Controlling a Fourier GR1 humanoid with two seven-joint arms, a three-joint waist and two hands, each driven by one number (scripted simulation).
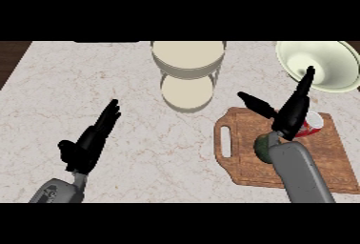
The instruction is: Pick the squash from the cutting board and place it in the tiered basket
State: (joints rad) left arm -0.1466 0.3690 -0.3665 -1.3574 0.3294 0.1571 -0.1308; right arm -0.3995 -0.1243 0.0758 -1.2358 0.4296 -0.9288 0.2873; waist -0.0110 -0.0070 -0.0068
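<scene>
Pale marble counter [84, 86] across the whole view. Wooden cutting board [323, 162] at lower right, handle slot toward the left. Cream tiered basket [187, 57] at top centre, lower tier just below the upper. Pale bowl [337, 62] at top right. Right hand [292, 112] above the board, fingers straight and spread, holding nothing. Left hand [91, 140] at lower left, open, fingers up. Green squash [263, 147] on the board, partly hidden behind the right wrist. Red-and-white can [314, 125] just beside it.
</scene>
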